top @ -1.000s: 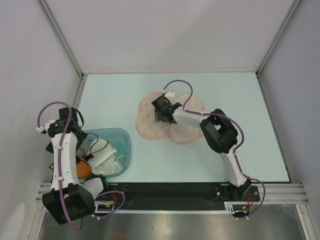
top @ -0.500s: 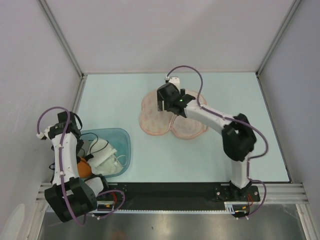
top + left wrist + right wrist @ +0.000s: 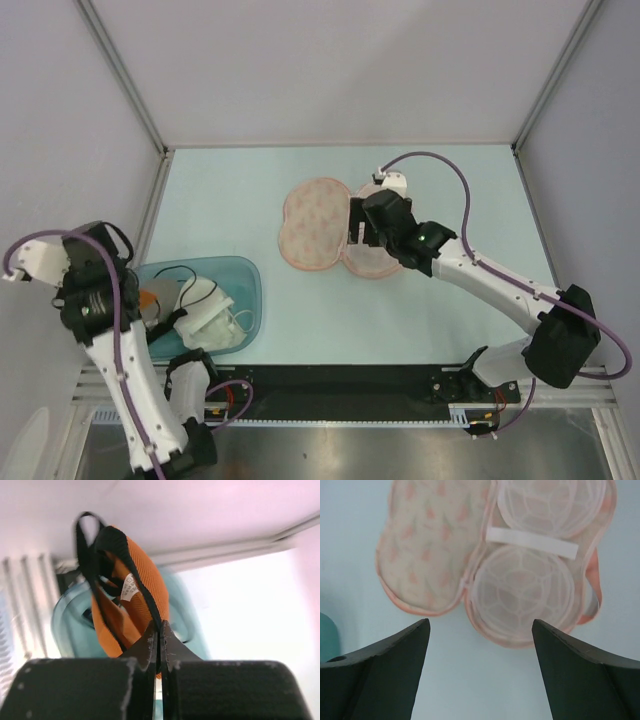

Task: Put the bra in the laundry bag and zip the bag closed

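Note:
The orange bra [image 3: 135,592] with black trim hangs from my left gripper [image 3: 157,627], which is shut on its black edge just above the teal tub [image 3: 67,625]. From above, only a bit of orange bra [image 3: 150,298] shows beside the left arm. The laundry bag [image 3: 312,225] lies open on the table, peach with small triangles. In the right wrist view its patterned half [image 3: 425,545] is on the left and its pale lined half [image 3: 530,587] with two round domes on the right. My right gripper [image 3: 481,625] hovers open over the bag's near edge [image 3: 358,232], holding nothing.
The teal tub [image 3: 250,275] stands at the near left and holds a white garment [image 3: 210,315]. Grey walls close in the table on the left, right and back. A black rail [image 3: 340,380] runs along the near edge.
My left gripper has shut on the bra and lifted it from the tub, the arm swinging left. My right arm has moved right across the open bag, still open.

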Robot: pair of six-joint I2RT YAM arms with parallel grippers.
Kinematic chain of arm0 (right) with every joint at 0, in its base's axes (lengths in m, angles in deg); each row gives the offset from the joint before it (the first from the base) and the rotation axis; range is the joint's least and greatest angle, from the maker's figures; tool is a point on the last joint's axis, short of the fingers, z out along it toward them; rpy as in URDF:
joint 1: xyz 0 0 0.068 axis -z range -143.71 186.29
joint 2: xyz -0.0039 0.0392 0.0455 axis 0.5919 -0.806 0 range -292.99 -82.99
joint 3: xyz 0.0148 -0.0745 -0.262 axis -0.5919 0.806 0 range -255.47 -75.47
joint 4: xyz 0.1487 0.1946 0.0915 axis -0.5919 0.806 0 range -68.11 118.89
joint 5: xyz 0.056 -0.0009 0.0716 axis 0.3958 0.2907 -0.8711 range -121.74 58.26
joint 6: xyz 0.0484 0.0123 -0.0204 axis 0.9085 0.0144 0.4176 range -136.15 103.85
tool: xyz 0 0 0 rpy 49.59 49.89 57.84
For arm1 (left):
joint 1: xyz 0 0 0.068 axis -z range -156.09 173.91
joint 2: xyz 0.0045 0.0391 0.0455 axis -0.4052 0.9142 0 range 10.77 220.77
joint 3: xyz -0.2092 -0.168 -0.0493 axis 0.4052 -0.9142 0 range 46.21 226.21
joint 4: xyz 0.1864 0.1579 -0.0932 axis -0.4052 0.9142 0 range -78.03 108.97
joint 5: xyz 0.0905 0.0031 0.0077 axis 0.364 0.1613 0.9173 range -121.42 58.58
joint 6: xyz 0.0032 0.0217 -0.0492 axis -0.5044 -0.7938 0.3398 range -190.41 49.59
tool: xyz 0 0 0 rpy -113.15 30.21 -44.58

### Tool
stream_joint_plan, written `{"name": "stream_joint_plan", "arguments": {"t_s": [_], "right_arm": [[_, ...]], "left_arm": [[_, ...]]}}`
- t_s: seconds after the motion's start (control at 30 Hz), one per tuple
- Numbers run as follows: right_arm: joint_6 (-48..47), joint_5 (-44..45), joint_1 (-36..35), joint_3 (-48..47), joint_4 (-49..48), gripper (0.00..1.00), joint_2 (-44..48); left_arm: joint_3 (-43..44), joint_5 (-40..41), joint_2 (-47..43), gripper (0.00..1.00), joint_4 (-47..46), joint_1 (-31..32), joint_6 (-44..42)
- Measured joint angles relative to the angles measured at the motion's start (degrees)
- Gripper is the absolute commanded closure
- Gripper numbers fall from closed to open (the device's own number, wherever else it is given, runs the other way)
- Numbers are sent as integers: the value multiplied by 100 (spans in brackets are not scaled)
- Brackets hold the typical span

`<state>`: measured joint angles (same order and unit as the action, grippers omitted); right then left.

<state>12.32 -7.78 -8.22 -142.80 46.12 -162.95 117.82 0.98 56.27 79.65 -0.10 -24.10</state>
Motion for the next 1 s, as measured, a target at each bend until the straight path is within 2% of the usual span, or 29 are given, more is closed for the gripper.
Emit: {"name": "stream_joint_plan", "arguments": {"t_s": [0.1,0.17,0.23,0.33,0.4,0.53,0.63,0.73,0.83,0.93,1.0], "right_arm": [[57,-81,11,420,133,12,160],[114,-155,15,621,243,12,352],[155,-273,22,708,302,12,557],[155,-496,26,813,308,12,870],[122,-741,35,981,278,11,1150],[-76,-1541,46,1578,142,11,1703],[-190,-2267,48,2098,-76,10,2151],[-243,-3001,46,2610,-310,9,2872],[-240,-3543,37,2824,-424,7,3652],[-225,-3807,33,2837,-446,4,4365],[-227,-3923,31,2837,-374,1,4756]], "left_arm": [[713,-435,-409,100,-278,-13,-339],[887,-1303,-664,100,-713,-17,-699],[861,-2514,-750,100,-1156,-9,-914],[105,-4533,-732,100,-2566,127,-968],[-619,-5622,-647,100,-3521,562,-927],[-1464,-6972,-267,100,-4922,2168,-988],[-1893,-7519,-162,100,-5917,3366,-973],[-2240,-7812,-46,100,-6634,4815,-1099],[-2448,-7919,179,100,-6985,5971,-1357],[-2614,-7936,463,100,-7119,6832,-1609],[-2651,-7989,616,100,-7143,7125,-1740]]}}
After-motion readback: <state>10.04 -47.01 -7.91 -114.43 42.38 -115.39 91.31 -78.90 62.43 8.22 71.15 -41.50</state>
